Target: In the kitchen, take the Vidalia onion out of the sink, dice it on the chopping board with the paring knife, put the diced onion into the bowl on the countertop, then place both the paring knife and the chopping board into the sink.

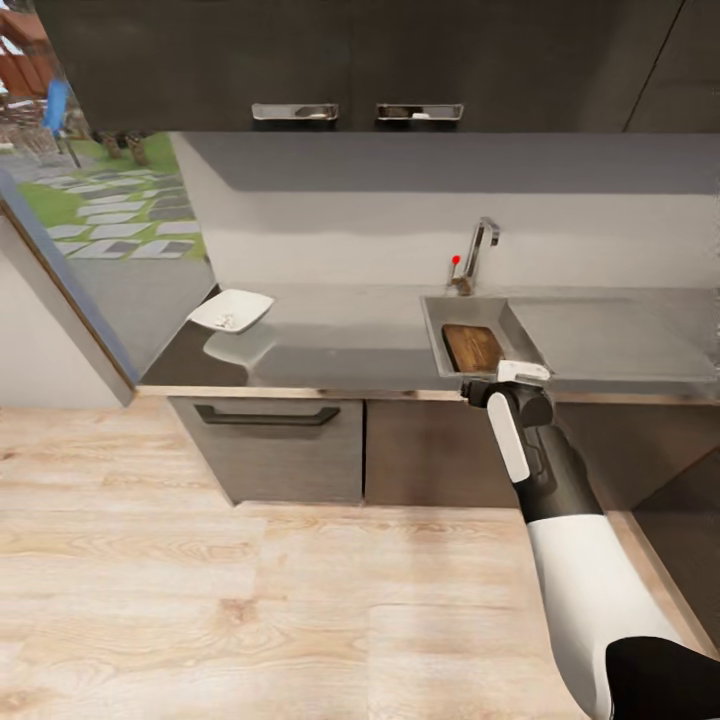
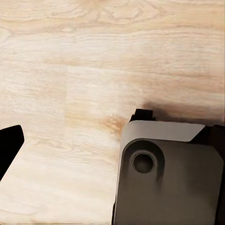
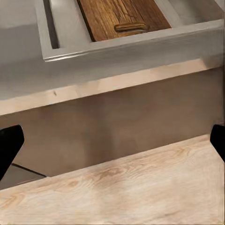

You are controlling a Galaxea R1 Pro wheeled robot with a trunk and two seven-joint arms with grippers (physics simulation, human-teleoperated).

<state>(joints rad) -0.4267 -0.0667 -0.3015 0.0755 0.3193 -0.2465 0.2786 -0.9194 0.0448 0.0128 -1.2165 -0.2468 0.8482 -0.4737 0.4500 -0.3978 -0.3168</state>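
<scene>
The steel sink [image 1: 436,335] is set in the grey countertop [image 1: 340,345], with its tap [image 1: 480,248] and red knob [image 1: 456,259] behind it. The brown chopping board [image 1: 472,347] lies inside the basin, and its handle slot [image 3: 131,27] is seen in the right wrist view. The white bowl [image 1: 232,310] stands on the countertop far to the left, with small pale specks in it. My right gripper [image 1: 522,373] hovers open and empty at the counter's front edge, just before the sink [image 3: 131,44]. My left gripper [image 2: 112,140] hangs open over the floor. The paring knife is out of view.
Dark cabinets with a drawer handle [image 1: 266,415] sit under the counter and more cabinets hang above. A window wall [image 1: 100,230] closes the left side. Light wooden floor [image 1: 250,600] stretches in front. My own base [image 2: 168,173] appears in the left wrist view.
</scene>
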